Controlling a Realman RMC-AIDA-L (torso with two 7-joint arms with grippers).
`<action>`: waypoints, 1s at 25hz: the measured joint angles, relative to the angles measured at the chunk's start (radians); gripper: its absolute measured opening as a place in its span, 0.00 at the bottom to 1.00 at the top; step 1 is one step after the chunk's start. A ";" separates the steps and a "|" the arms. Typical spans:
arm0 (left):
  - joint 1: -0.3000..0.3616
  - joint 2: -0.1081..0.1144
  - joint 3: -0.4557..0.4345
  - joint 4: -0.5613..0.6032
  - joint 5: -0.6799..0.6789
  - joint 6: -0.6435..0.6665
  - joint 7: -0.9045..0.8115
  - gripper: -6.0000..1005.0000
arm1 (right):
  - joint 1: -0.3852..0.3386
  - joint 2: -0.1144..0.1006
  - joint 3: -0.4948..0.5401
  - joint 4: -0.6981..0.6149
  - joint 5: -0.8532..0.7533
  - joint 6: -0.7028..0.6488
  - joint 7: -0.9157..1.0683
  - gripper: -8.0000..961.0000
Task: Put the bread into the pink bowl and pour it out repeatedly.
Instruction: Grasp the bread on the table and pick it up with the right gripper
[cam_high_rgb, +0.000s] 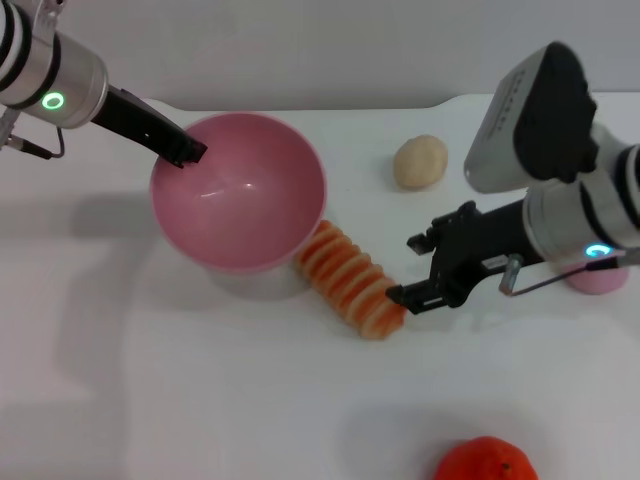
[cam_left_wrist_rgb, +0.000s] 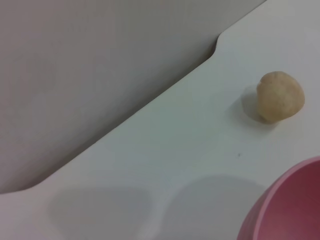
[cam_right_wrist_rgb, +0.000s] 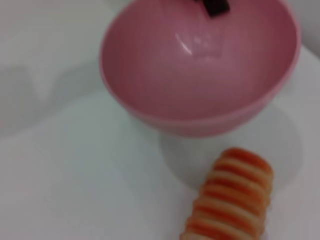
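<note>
My left gripper (cam_high_rgb: 186, 151) is shut on the far left rim of the pink bowl (cam_high_rgb: 240, 190), holding it tilted and raised, its opening facing up and toward the front. The bowl is empty. The bread (cam_high_rgb: 350, 278), a ridged roll with orange and cream stripes, lies on the white table just right of the bowl's lower edge. My right gripper (cam_high_rgb: 412, 268) is open at the bread's right end, its near finger close to that end. In the right wrist view the bowl (cam_right_wrist_rgb: 200, 65) hangs above its shadow, with the bread (cam_right_wrist_rgb: 232, 200) beside it. The left wrist view shows the bowl's rim (cam_left_wrist_rgb: 290, 205) and the round beige lump.
A round beige lump (cam_high_rgb: 420, 161) (cam_left_wrist_rgb: 280, 96) sits at the back of the table. An orange fruit (cam_high_rgb: 487, 462) lies at the front right edge. A small pink lump (cam_high_rgb: 600, 280) shows behind my right arm. The table's back edge meets a grey wall.
</note>
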 joint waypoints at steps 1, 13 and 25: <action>0.002 0.000 0.000 0.003 0.000 0.001 0.000 0.05 | 0.004 0.000 -0.004 0.018 0.002 0.010 -0.001 0.72; 0.025 -0.006 0.002 0.018 -0.009 0.014 0.000 0.05 | 0.033 0.001 -0.090 0.131 0.026 0.112 0.000 0.72; 0.064 -0.007 0.051 0.065 -0.070 0.023 -0.010 0.05 | 0.075 0.002 -0.146 0.206 0.036 0.182 0.002 0.72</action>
